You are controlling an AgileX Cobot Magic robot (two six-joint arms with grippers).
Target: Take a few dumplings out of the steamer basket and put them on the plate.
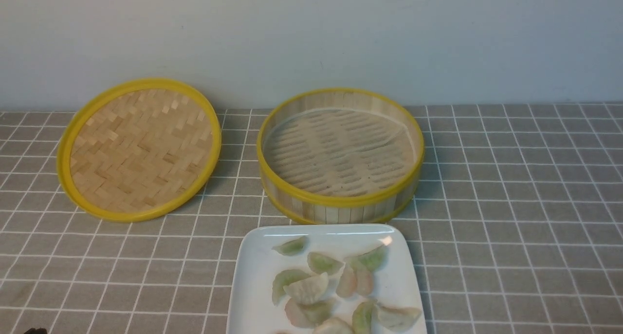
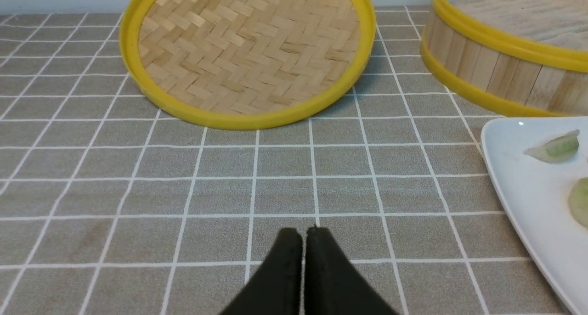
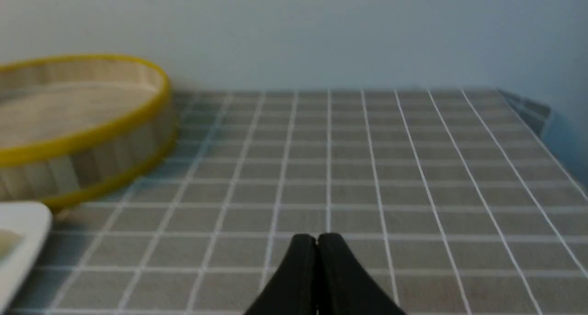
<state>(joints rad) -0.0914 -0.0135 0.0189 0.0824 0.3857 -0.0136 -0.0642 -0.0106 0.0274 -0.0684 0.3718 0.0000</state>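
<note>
The steamer basket (image 1: 340, 197) stands at the back centre and holds no dumplings; it also shows in the left wrist view (image 2: 496, 71) and right wrist view (image 3: 69, 168). The white plate (image 1: 248, 285) lies in front of it and carries several dumplings (image 1: 306, 289), pale green, whitish and pinkish. The plate's edge shows in the left wrist view (image 2: 519, 200) with a green dumpling (image 2: 553, 148) on it. My left gripper (image 2: 303, 232) is shut and empty, low over the cloth left of the plate. My right gripper (image 3: 317, 238) is shut and empty, right of the plate (image 3: 18, 223).
The flat woven yellow-rimmed lid (image 1: 138, 149) lies at the back left, also in the left wrist view (image 2: 248, 53). A grey checked cloth (image 1: 511, 202) covers the table. A pale wall (image 1: 311, 32) stands behind. The table's right edge (image 3: 546, 122) shows in the right wrist view.
</note>
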